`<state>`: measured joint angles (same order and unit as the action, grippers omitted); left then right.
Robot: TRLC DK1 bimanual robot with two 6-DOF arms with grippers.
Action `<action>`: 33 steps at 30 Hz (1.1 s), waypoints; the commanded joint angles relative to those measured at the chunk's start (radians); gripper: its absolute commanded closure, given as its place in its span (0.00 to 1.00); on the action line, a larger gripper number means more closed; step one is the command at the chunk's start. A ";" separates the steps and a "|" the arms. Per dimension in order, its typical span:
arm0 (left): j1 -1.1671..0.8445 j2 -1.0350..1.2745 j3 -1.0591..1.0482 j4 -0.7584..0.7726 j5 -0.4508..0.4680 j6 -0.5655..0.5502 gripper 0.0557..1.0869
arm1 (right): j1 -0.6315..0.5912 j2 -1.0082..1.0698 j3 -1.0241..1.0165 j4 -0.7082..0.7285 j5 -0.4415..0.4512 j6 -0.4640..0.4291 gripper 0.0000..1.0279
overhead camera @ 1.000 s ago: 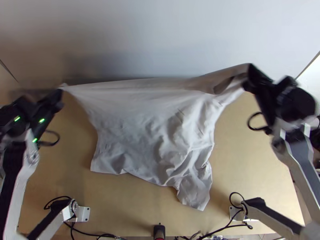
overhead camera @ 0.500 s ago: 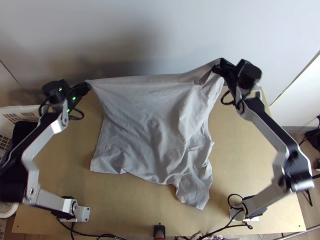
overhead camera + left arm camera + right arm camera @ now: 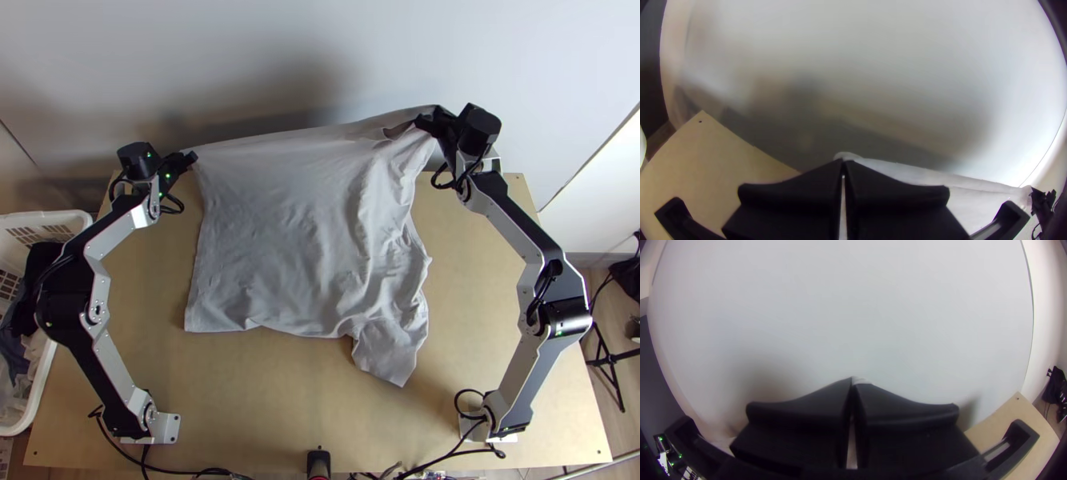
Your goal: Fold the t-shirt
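White basket (image 3: pixel 78 217) (clothes (image 3: pixel 42 256) inside) apart from t-shirt (image 3: pixel 280 232)

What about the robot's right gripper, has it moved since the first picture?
Yes: against the table, the right gripper has moved leftward in the top view.

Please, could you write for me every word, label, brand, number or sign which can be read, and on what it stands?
None can be read on the t-shirt, table or basket.
Left arm, right arm: any markings are too small to read.
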<state>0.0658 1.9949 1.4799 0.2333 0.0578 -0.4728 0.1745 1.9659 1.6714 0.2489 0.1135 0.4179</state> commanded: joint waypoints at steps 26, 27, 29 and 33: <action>0.026 -0.398 -0.549 -0.210 0.116 0.352 0.96 | 0.088 -0.475 -0.576 -0.336 -0.136 -0.143 0.97; 0.026 -0.410 -0.556 -0.223 0.120 0.352 0.96 | 0.094 -0.484 -0.588 -0.338 -0.141 -0.157 0.97; 0.026 -0.421 -0.563 -0.233 0.128 0.336 0.95 | 0.099 -0.487 -0.595 -0.336 -0.143 -0.179 0.94; 0.029 -0.413 -0.541 -0.321 0.145 0.326 0.68 | 0.102 -0.481 -0.598 -0.407 -0.152 -0.225 0.56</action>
<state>0.0914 1.6047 0.9619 -0.0040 0.1772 -0.1402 0.2642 1.5032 1.1015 -0.0692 -0.0166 0.2523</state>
